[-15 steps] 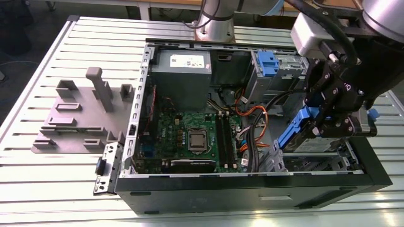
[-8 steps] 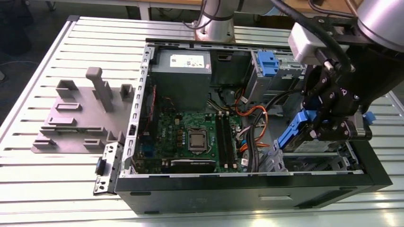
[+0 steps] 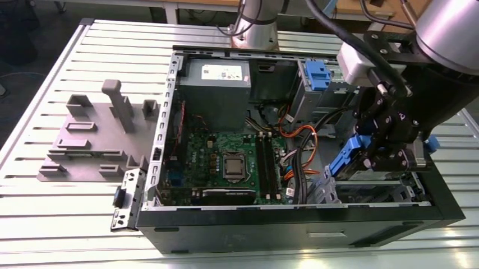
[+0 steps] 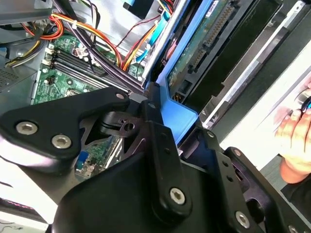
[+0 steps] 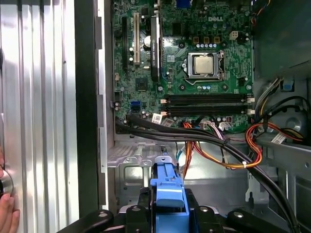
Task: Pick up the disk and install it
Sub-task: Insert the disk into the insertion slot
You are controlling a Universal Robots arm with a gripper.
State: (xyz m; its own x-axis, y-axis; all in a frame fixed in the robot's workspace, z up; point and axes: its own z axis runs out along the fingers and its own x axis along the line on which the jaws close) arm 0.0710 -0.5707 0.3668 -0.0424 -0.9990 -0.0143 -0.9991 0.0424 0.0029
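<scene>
An open black metal computer case [image 3: 299,224] lies on its side on a slatted silver worktop [image 3: 53,213]. The robot's black claw [image 3: 380,161] hangs over the case's corner, over the silver metal drive cage [image 3: 374,193]. Its fingers are closed on the disk [image 3: 346,159], a flat silver-metal hard drive framed by blue plastic rails.

The disk stands on edge between the fingers. Whether it touches the cage under the claw cannot be told. In the second wrist view the disk's [image 4: 204,34] green circuit-board underside and black connector face the camera. In the first wrist view only its blue rail [image 5: 167,191] shows between the finger links.

Beside the claw, inside the case, a bundle of orange and black cables [image 5: 218,145] runs past the disk. Beyond the cables lies the green motherboard [image 3: 232,162] with its square silver processor [image 5: 202,64].

Farther from the claw sits a grey power-supply box [image 3: 217,78] with a white printed sticker. Well apart, outside the case, a grey plastic fixture [image 3: 90,140] rests on the worktop. A person's hand [image 4: 294,141] rests near the case edge.
</scene>
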